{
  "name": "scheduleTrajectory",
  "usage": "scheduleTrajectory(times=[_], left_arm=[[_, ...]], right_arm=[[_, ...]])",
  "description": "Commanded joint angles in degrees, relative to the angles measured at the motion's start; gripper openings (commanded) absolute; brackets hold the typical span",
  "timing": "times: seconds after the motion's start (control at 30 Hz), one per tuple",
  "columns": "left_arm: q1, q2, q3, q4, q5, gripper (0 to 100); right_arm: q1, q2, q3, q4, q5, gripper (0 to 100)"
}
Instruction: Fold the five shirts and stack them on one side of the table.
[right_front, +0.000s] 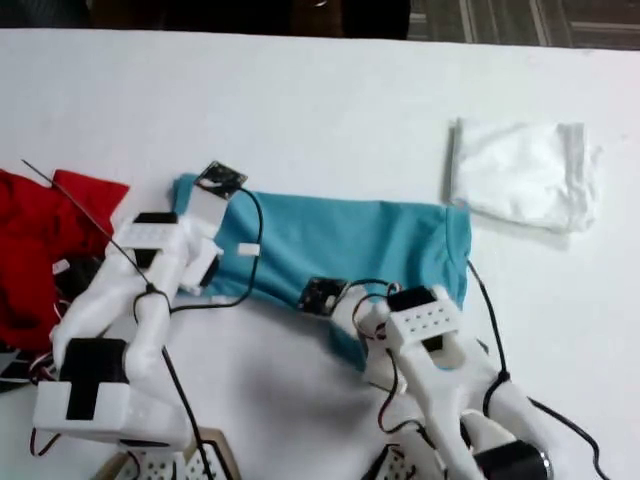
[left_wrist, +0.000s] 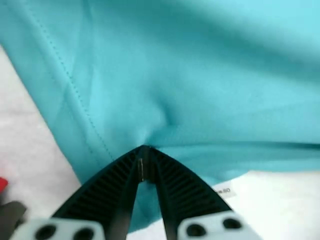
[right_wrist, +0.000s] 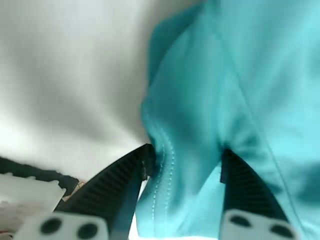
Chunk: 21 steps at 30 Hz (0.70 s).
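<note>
**Left gripper pinches the teal shirt; right gripper not yet closed on it**

Left gripper (left_wrist: 142, 159) has its jaws pressed together on a pucker of the teal shirt (right_front: 340, 240), and the cloth gathers into creases at the tips. Right gripper (right_wrist: 186, 155) stands with its jaws apart, straddling a stitched ridge of the same shirt. Cloth lies between them but is not pinched.

In the high view the teal shirt lies as a long band across the middle of the frame. The left arm is over its left end, and the right arm is at its lower edge, right of centre. A white shirt (right_front: 520, 175), already folded, sits in the upper right of the table (right_front: 300, 90), nearly touching the teal one. A red shirt (right_front: 40, 240) lies crumpled at the left edge.

The step in hand looks like taking the lower edge at two points for a fold. To do it well, the right jaws should close on the stitched ridge, catching every layer, before either arm lifts. Both arms should then rise together and level, so the fold lands straight. A lone pull from the left would likely skew the band.
</note>
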Motion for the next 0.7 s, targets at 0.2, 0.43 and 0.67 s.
scheduleTrajectory(times=[0.2, 0.43, 0.67], left_arm=[[-1.1, 0.1, 0.2, -1.8, 0.5, 3], [-1.1, 0.1, 0.2, -1.8, 0.5, 3], [-1.1, 0.1, 0.2, -1.8, 0.5, 3]], right_arm=[[3.1, 4.4, -4.0, -2.0, -0.8, 4.4], [3.2, 4.3, -9.1, 2.1, -0.8, 1.8], [3.2, 4.3, -16.0, 5.6, 0.9, 1.8]])
